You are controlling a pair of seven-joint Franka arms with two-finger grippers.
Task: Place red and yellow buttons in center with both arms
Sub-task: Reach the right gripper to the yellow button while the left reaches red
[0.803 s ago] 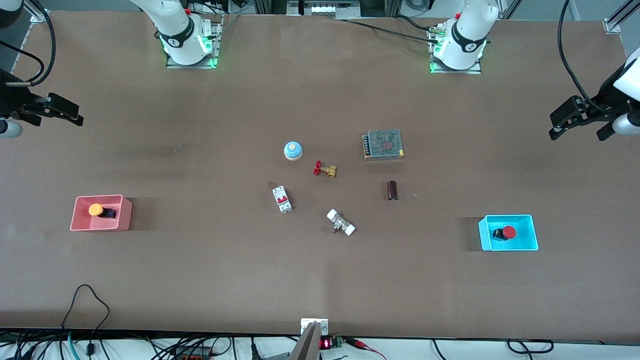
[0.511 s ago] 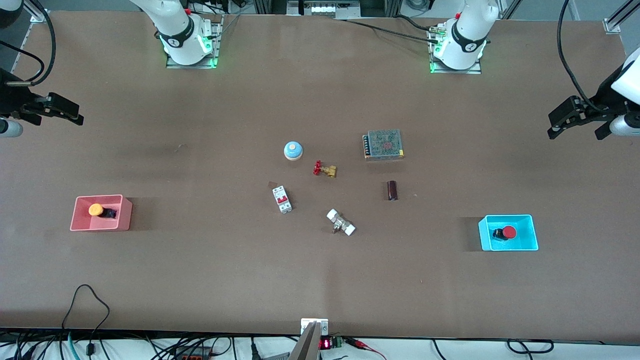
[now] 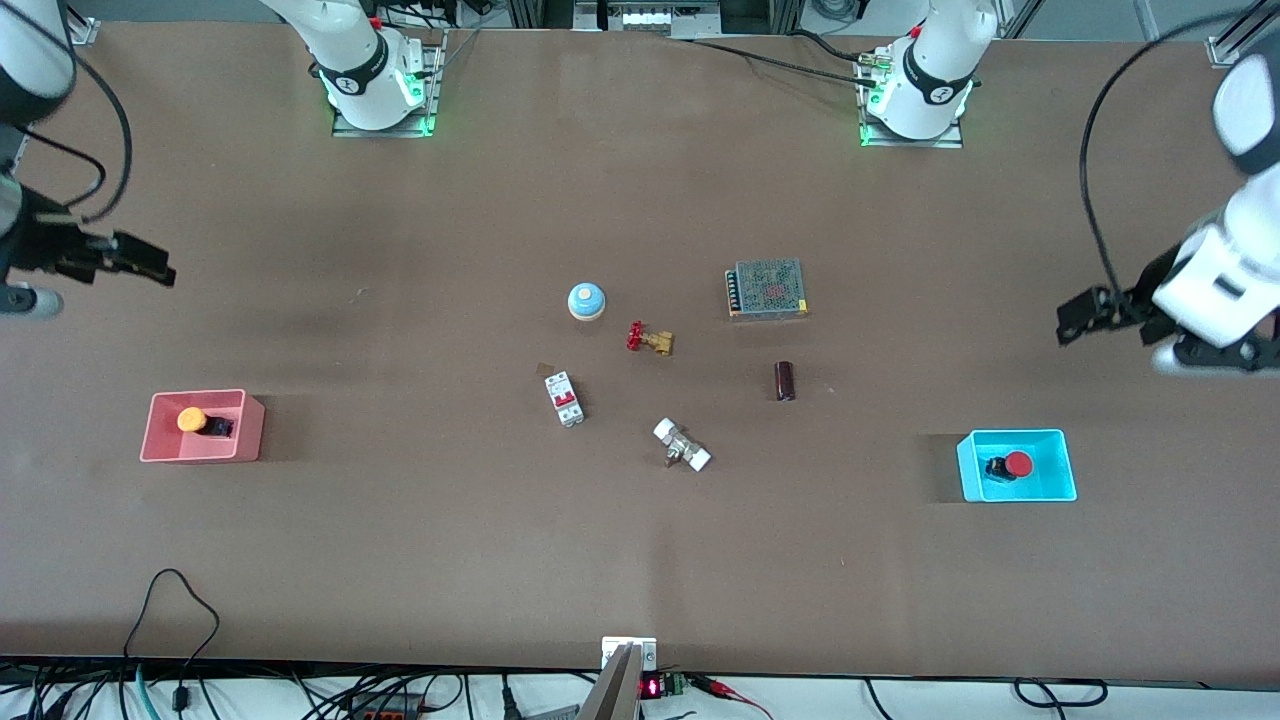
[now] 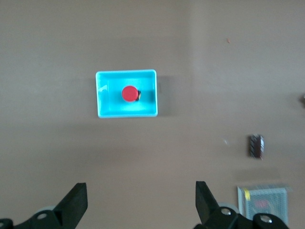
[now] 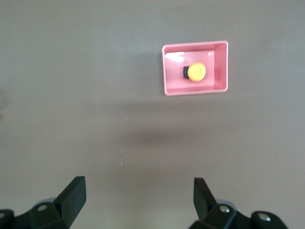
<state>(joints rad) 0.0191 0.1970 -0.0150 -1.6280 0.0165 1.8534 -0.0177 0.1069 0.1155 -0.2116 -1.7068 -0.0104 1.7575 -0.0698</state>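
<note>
Red button: red button lies inside the cyan bin toward the left arm's end of the counter, its cap clear in the left wrist view.
Yellow button: yellow button sits in the pink bin toward the right arm's end, also seen from the right wrist.
Left gripper: left gripper hangs in the air over bare counter by the cyan bin, fingers spread wide apart, holding nothing.
Right gripper: right gripper hangs over bare counter at the right arm's end, fingers likewise parted and empty.
Center: blue-domed button, red-handled valve, circuit breaker, white fitting, dark cylinder and mesh-topped power supply lie scattered mid-counter, apart from one another.
</note>
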